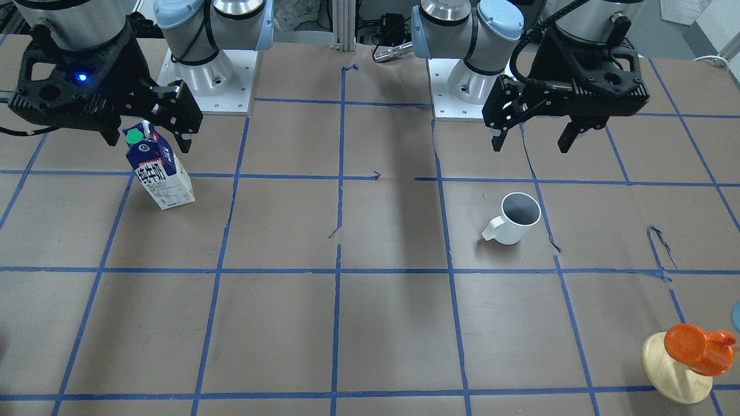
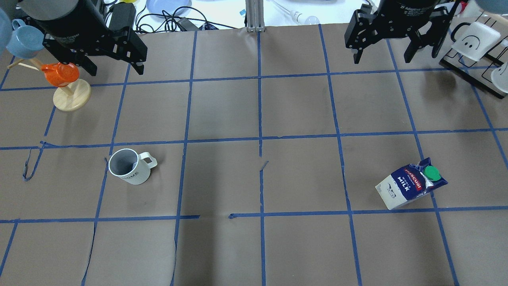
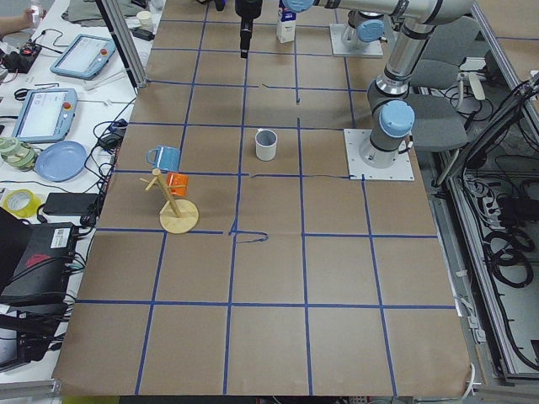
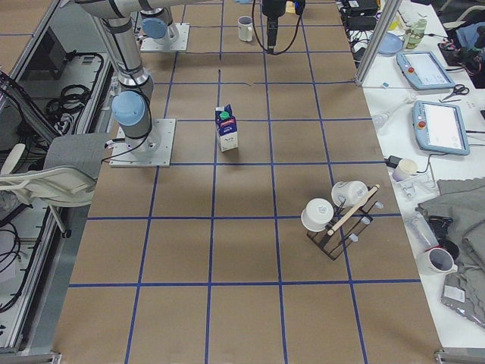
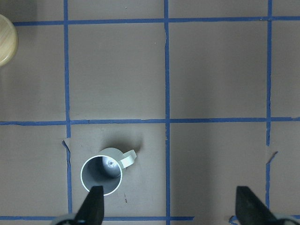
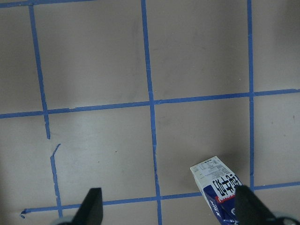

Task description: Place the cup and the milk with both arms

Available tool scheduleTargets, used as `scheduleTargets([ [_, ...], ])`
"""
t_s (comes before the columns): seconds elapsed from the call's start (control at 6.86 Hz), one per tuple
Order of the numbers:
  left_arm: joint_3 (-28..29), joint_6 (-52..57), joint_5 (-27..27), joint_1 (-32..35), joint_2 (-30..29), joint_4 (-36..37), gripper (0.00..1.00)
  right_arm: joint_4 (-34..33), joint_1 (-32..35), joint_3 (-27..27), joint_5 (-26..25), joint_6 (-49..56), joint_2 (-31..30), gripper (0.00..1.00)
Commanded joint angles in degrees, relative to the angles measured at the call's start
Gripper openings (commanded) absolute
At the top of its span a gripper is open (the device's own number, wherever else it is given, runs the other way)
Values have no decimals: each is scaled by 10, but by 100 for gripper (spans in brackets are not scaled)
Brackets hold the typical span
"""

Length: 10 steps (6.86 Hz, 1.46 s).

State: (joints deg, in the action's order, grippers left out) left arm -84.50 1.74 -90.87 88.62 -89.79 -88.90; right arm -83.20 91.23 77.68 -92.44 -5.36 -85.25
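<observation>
**Q:** Where do the things sit?

**A:** Nearest, on the robot's right, the milk stands upright on the tabletop. Its long axis is vertical and its green cap is on the slope facing the right edge. Slightly farther, on the left, the cup stands mouth up, its handle pointing toward the table's middle.

**Q:** And the arms?

**A:** The left end effector and the right end effector hang above, fingers spread wide, gripping nothing. Farther left, an orange cup hangs on a wooden stand.
</observation>
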Motion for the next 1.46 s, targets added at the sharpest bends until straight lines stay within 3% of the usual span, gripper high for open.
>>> scheduleTargets([
  [0.0,-1,0,0,0,1,0,100,1,0,0,0,0,0,100],
  [0.44,-7,10,-1,-20,2,-31,100,1,1,0,2,0,0,100],
  [0.58,-24,29,2,-78,-12,-45,100,1,0,0,2,0,0,100],
  [0.73,-79,131,3,-135,-14,-35,100,1,2,0,2,0,0,100],
  [1.02,-172,225,10,-232,-22,46,100,1,-1,0,2,0,0,100],
  [1.31,-281,245,10,-234,-33,181,100,1,-1,0,2,0,0,100],
])
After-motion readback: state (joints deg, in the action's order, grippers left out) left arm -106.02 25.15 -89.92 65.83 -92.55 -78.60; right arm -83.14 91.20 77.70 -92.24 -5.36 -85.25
